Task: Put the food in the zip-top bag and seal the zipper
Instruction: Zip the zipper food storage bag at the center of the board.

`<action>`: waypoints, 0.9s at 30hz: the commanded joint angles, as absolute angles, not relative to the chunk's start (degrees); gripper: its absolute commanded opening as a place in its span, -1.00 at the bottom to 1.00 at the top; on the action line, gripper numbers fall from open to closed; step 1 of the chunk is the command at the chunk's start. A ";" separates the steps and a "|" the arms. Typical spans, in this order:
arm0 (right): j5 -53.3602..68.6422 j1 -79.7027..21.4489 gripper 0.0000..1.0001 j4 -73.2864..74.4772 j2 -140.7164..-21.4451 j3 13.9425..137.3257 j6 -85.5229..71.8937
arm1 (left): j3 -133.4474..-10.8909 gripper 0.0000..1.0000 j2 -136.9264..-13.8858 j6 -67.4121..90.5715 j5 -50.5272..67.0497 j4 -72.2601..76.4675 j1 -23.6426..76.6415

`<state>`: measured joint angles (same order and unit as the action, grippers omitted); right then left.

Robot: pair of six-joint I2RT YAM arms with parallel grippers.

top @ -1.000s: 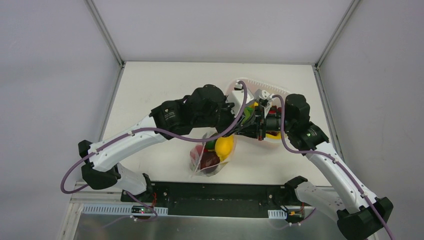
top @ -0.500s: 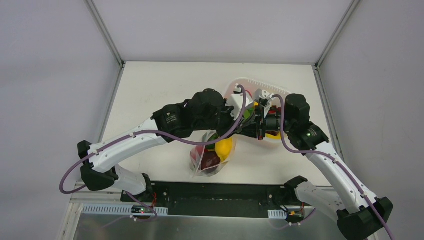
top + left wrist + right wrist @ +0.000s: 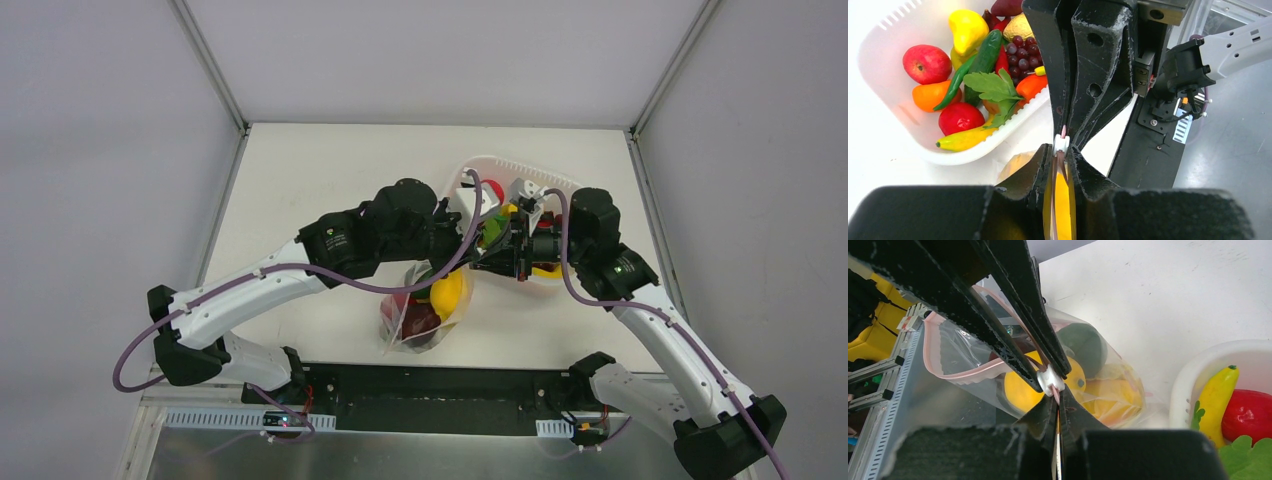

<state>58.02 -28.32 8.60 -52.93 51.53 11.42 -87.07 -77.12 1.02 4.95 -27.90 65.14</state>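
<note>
From the top view, the zip-top bag (image 3: 420, 322) is sitting just below centre, holding red and yellow food (image 3: 448, 292). In the left wrist view, your left gripper (image 3: 1061, 156) is pinching the zipper (image 3: 1061, 144) at bottom centre. Your right gripper (image 3: 1064, 129) is clamping it from above, with the white basket (image 3: 878, 50) at upper left. In the right wrist view, the bag's mouth is gaping at left.
</note>
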 commanded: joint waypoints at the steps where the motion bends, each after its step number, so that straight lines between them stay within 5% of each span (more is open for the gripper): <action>1: 59.98 -28.54 -1.00 6.91 -51.61 53.61 12.17 | -86.34 -0.87 -75.69 1.14 10.13 -23.25 64.92; 2: 59.84 -28.52 -1.00 7.00 -51.59 53.61 12.30 | -86.43 -1.00 -75.68 0.88 10.10 -23.32 64.87; 27: 54.23 -26.10 -1.00 5.54 -51.83 53.11 9.46 | -80.25 -1.00 -65.90 1.02 2.59 -31.08 64.60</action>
